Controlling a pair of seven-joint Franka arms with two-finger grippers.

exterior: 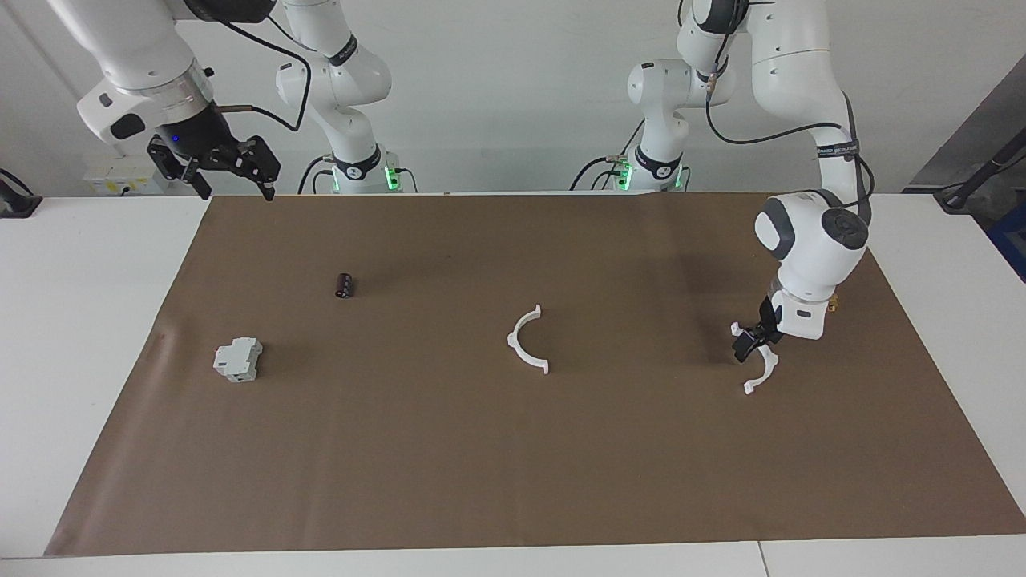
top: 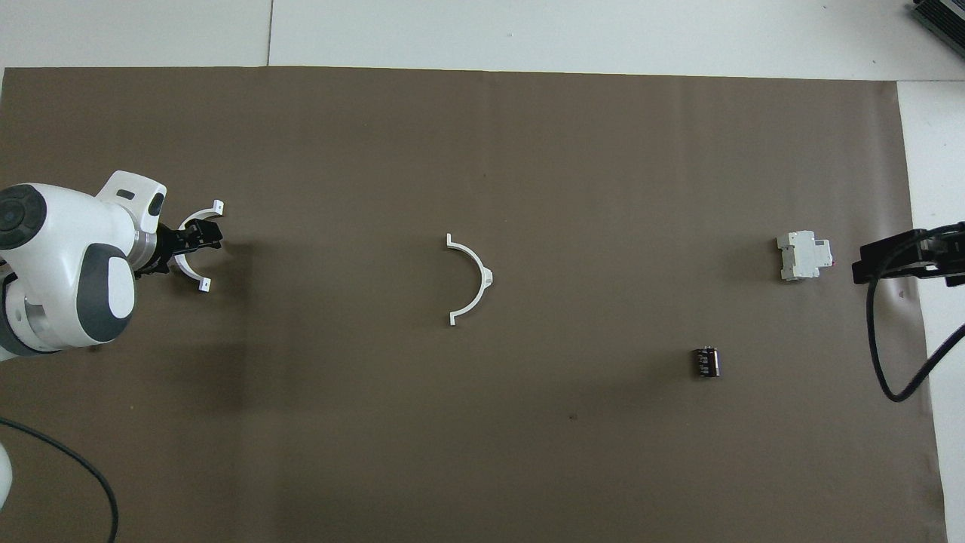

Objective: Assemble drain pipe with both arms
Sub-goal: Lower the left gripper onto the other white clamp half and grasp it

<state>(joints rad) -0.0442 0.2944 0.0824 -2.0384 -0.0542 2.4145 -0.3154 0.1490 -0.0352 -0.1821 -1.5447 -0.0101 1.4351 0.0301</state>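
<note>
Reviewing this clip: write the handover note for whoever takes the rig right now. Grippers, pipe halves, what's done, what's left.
Left gripper: down at the left arm's end of the mat, open around one half-ring at mid-arc.
Right gripper: open, raised at the right arm's end of the table, waiting.
Second half-ring: lying loose mid-mat, untouched.
Grey-white box and small dark cylinder lie toward the right arm's end, not involved.
Done: first half reached.
Left: grasp both halves, bring the two together, join into a ring.
</note>
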